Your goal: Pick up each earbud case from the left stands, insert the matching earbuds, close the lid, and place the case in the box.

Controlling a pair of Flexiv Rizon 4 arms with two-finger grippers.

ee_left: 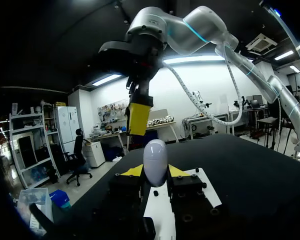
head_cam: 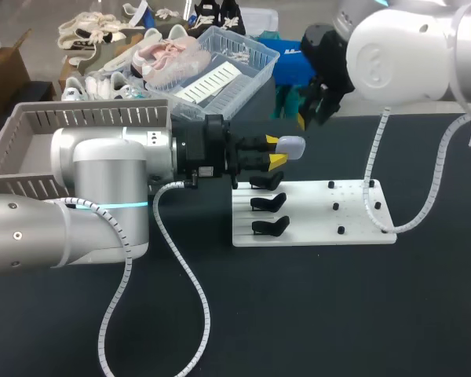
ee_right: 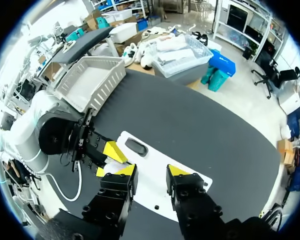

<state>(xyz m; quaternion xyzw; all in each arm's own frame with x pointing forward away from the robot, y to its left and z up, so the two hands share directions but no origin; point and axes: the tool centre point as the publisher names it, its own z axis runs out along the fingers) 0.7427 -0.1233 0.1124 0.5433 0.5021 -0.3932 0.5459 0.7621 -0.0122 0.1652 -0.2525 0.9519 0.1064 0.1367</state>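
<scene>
My left gripper [head_cam: 279, 154] hangs above the white stand board [head_cam: 322, 214], shut on a pale oval earbud case [head_cam: 291, 146]. In the left wrist view the case [ee_left: 155, 162] stands upright between the two yellow tips, lid closed. Three black stands [head_cam: 268, 203] line the board's left side, all bare. My right gripper [head_cam: 312, 110] is higher up and farther back, over the table's far edge. In its own view the right gripper [ee_right: 150, 171] is open, with nothing between its fingers. It looks down on the board [ee_right: 155, 187] and the left gripper's yellow tips [ee_right: 113, 150].
The grey slatted box [head_cam: 86, 118] sits at the table's far left, behind my left arm, and shows again as the box [ee_right: 92, 80] in the right wrist view. Small black pegs [head_cam: 335, 207] dot the board's right half. A white cable [head_cam: 424, 204] hangs in a loop from my right arm.
</scene>
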